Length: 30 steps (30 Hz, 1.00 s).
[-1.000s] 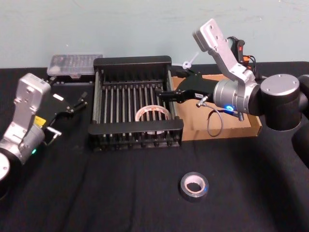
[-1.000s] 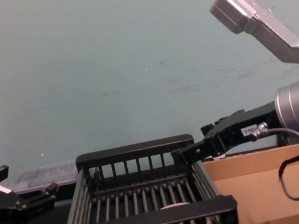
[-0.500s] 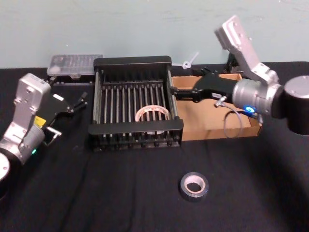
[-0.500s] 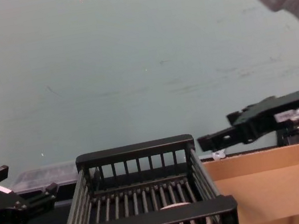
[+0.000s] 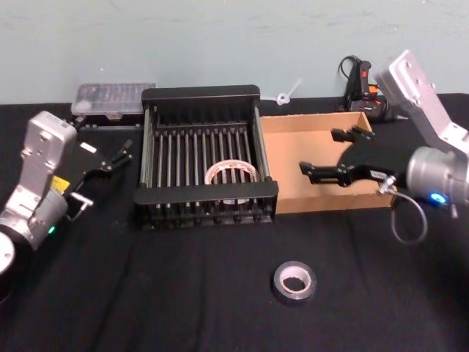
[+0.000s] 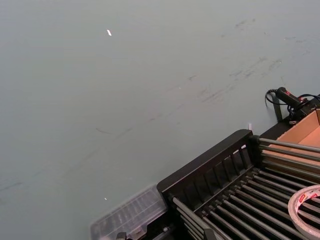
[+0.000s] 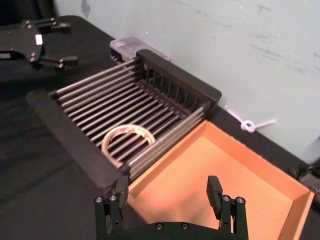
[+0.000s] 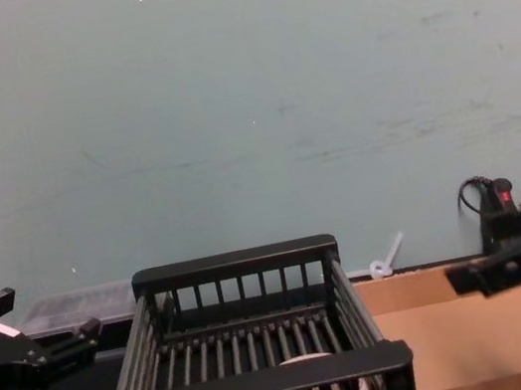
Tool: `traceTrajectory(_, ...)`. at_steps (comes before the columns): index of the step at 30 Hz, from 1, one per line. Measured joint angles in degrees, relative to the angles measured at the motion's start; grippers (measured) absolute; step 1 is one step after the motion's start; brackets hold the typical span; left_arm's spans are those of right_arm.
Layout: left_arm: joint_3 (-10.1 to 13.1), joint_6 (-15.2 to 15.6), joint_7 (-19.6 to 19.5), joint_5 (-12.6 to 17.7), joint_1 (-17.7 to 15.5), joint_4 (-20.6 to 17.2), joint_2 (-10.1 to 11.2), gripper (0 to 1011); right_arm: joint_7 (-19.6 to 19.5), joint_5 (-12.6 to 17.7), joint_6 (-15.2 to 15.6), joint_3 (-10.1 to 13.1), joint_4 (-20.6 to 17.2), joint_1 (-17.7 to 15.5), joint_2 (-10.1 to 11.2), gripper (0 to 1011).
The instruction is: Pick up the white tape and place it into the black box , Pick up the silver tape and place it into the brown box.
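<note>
Your right gripper (image 5: 324,152) hangs over the brown box (image 5: 293,158) with its fingers (image 7: 215,187) spread wide and empty. The white tape (image 5: 231,173) lies inside the black box (image 5: 203,94). The silver tape (image 5: 295,282) sits on the bench (image 5: 146,293) — well apart from both. Your left gripper (image 5: 117,155) waits beside the black box, fingers open.

the black box (image 5: 201,195), a slatted plastic crate with thick solid rims, stood upright on the dark table. the white tape (image 5: 231,173), a wide hollow ring, lay flat inside it toward its near right corner. the brown box (image 5: 293,202), a shallow cardboard tray, sat against the crate's right side. the silver tape (image 5: 294,282) lay flat, well in front of the crate.
</note>
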Motion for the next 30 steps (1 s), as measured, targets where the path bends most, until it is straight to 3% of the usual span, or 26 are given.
traceTrajectory(5, 0.0, 0.0, 0.0, 0.0, 0.0, 0.0, 0.0, 1001, 0.21, 1.3, 1.11, 0.58, -3.56, -3.07, 2.76, 1000)
traceTrajectory(15, 0.0, 0.0, 0.0, 0.0, 0.0, 0.0, 0.0, 1001, 0.21, 3.32, 3.38, 0.19, -6.35, -6.48, 5.26, 1000)
traceTrajectory(30, 0.0, 0.0, 0.0, 0.0, 0.0, 0.0, 0.0, 1001, 2.91, 3.66, 5.34, -5.13, -5.66, -5.59, 6.87, 1000)
